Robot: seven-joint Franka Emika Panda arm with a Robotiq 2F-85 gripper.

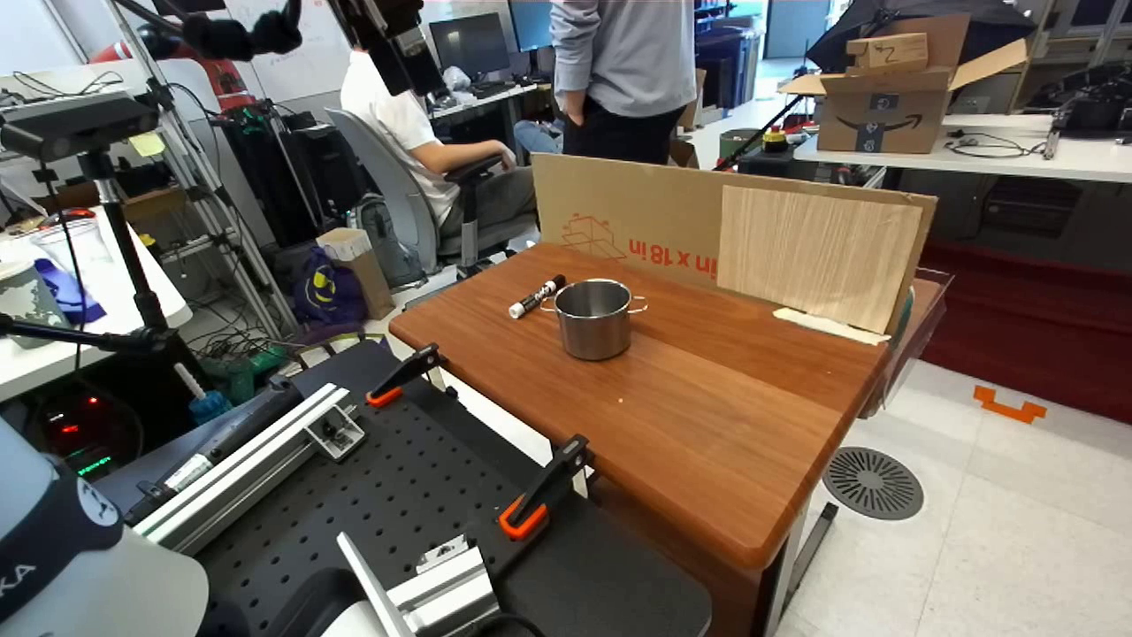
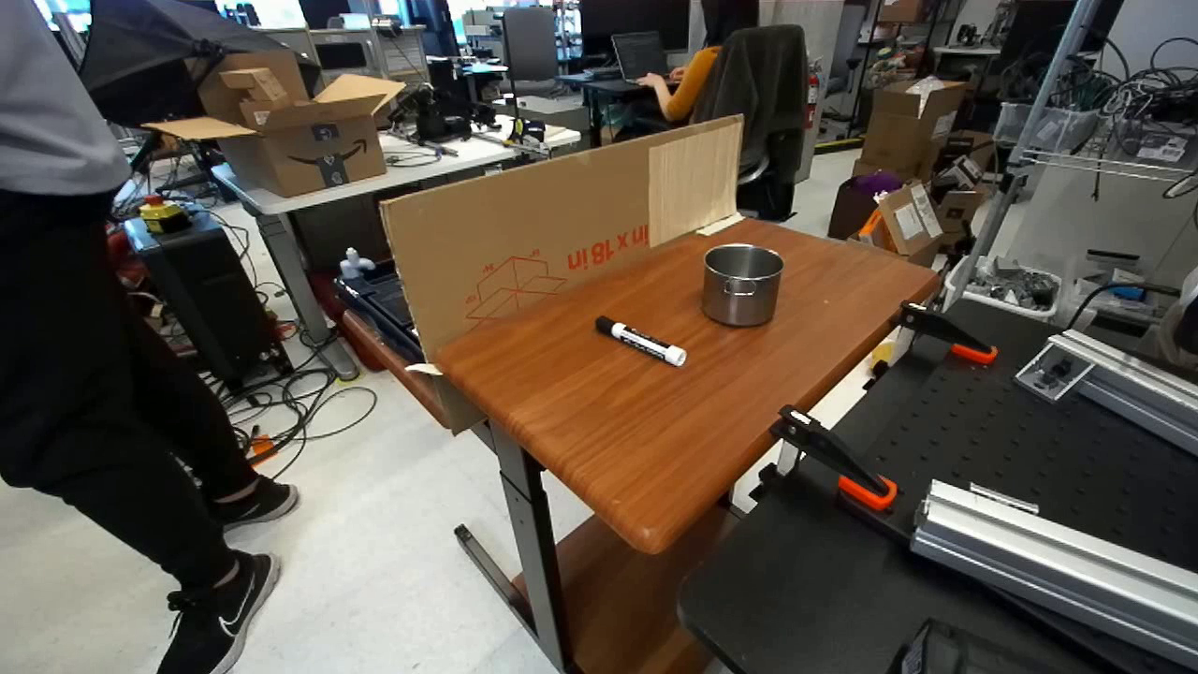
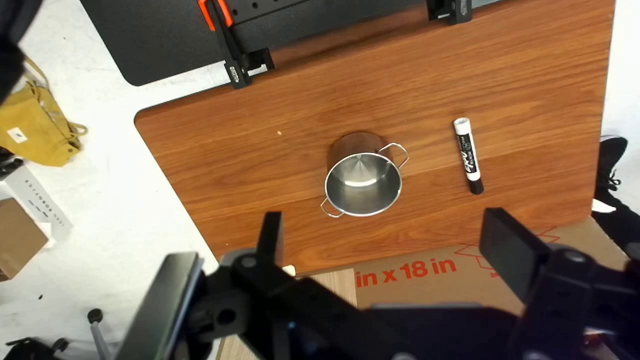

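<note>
- Marker lies on the worktop, well lower than the gripper, and apart from the pot.
- Its long axis points toward the edge with cardboard.
- Jaws stand wide apart, holding nothing.

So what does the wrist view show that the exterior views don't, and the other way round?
Only the wrist view shows "ROBOTICS" lettering on a white box and, close up, the open gripper.
Only the exterior views show the open cardboard box with the smile logo.
Shared: the metal pot and the marker beside it on the wooden table, and the cardboard panel.
</note>
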